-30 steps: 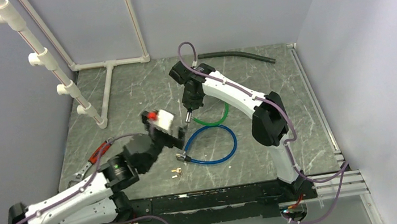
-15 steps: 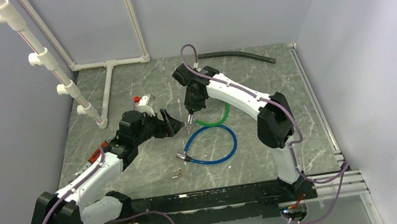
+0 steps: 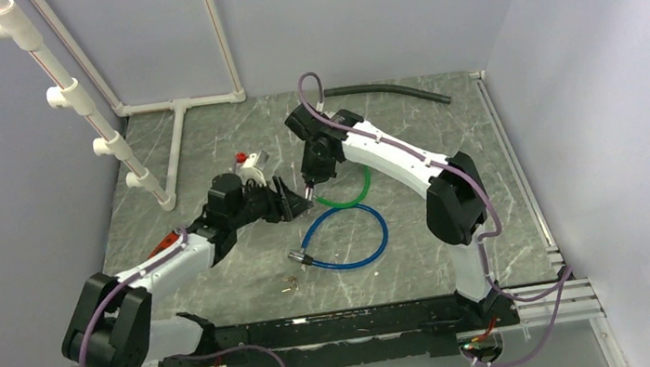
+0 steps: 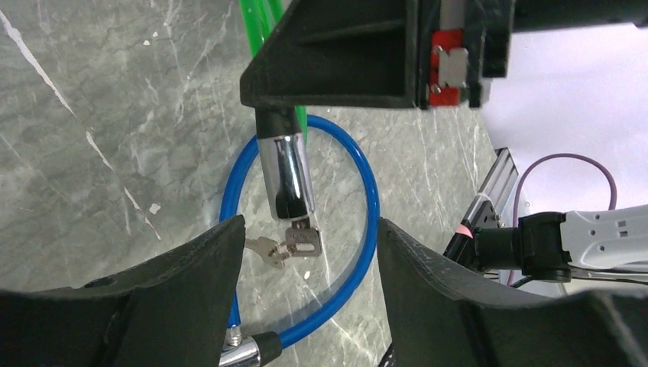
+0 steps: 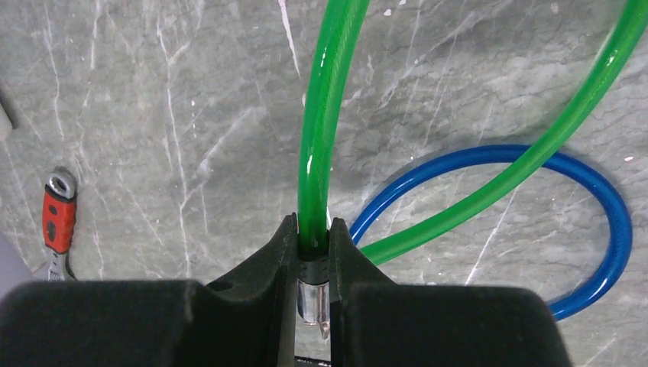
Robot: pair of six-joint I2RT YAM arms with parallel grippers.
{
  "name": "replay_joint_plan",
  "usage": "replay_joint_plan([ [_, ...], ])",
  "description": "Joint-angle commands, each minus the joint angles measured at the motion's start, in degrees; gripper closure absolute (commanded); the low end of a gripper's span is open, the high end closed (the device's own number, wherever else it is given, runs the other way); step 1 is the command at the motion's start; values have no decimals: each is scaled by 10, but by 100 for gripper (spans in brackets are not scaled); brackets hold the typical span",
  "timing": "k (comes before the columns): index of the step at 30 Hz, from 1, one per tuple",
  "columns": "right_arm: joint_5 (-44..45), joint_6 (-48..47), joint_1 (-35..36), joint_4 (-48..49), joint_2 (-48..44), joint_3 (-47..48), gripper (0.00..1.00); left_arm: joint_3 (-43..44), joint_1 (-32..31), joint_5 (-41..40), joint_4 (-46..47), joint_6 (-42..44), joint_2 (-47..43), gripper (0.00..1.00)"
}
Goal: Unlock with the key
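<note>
My right gripper (image 3: 307,190) is shut on the green cable lock (image 3: 355,194) at its black collar, just above the chrome cylinder (image 5: 312,294). In the left wrist view that cylinder (image 4: 283,172) hangs below the right fingers (image 4: 336,69), with a key (image 4: 304,239) in its lower end and a second key (image 4: 264,249) dangling from it. My left gripper (image 4: 306,227) is open, its jaws either side of the keys and not touching them. It sits close beside the right gripper in the top view (image 3: 294,208).
A blue cable lock (image 3: 347,237) lies looped on the marble table under both grippers, its chrome end (image 3: 298,258) near a loose key set (image 3: 290,284). A red-handled tool (image 5: 59,222) lies left. White pipe frame (image 3: 177,155) and black hose (image 3: 385,92) at the back.
My left arm has swung forward and down, bringing its open gripper up to the cylinder held by the right gripper. The right arm has hardly moved.
</note>
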Motion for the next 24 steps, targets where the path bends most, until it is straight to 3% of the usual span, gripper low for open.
replay_joint_plan([
  [1, -29, -8, 2, 45, -38, -10, 100, 34, 4, 17, 45, -4, 22, 34],
  [8, -42, -16, 2, 51, -39, -6, 100, 54, 5, 8, 25, 1, 36, 43],
  [19, -59, -26, 8, 78, -52, -23, 100, 63, 5, -24, 4, 2, 66, 43],
  [24, -66, -30, 9, 90, -59, -32, 100, 71, 6, -23, 9, -4, 86, 51],
])
